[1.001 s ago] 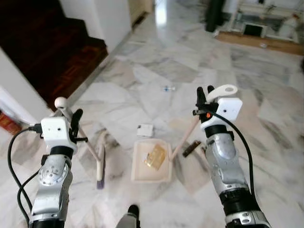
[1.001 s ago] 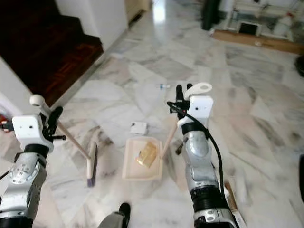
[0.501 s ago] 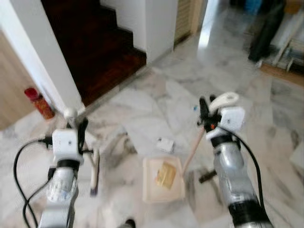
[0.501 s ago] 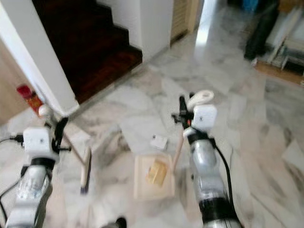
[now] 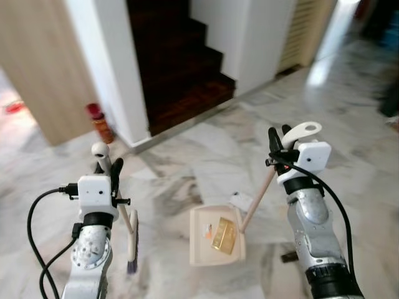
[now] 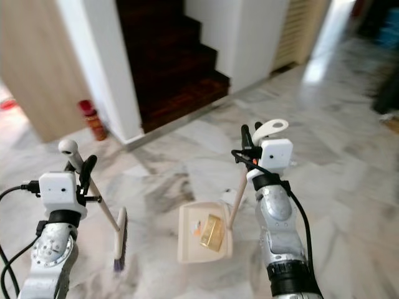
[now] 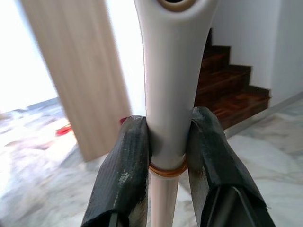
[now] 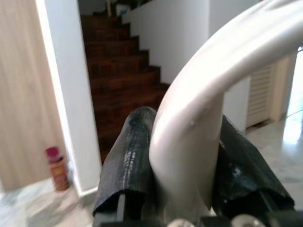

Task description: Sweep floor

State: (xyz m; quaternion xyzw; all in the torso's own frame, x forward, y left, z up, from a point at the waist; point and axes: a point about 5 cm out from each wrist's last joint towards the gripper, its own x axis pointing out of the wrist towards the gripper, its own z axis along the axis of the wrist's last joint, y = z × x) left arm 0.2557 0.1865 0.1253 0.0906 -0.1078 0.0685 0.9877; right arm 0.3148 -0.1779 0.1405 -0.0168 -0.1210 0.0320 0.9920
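At the lower left of the head views, your left gripper [image 5: 107, 167] was clamped on the upper end of the broom [image 5: 131, 240]. The left wrist view confirmed this: both fingers [image 7: 127, 175] pressed against the pale broom handle with no gap. The handle slanted down and to the right, and the bristle head rested on the marble floor [image 5: 187, 162] at the lower left of centre.

At the lower centre, the dustpan [image 5: 198, 243] sat flat on the floor, well apart from the broom head. It held a yellow-gold piece of debris [image 5: 222, 233] and a small orange scrap beside it. Judged from this, at least one collection pass was complete. A small white object [image 5: 240, 200] lay on the floor just beyond the dustpan's far right corner. It remained uncollected.

At the right of centre, your right gripper [image 5: 278, 141] was closed around the looped top of the dustpan handle [image 5: 257, 198]. The right wrist view showed both fingers [image 8: 128, 156] tight against the white loop. The handle ran down and left to the dustpan's right rim.

At the upper left, a red bottle [image 5: 98, 122] stood by the white wall beside the dark staircase [image 5: 181, 68].

Remaining work, as a judgement: sweep the white object into the dustpan and check the surrounding floor, part of which was blurred.
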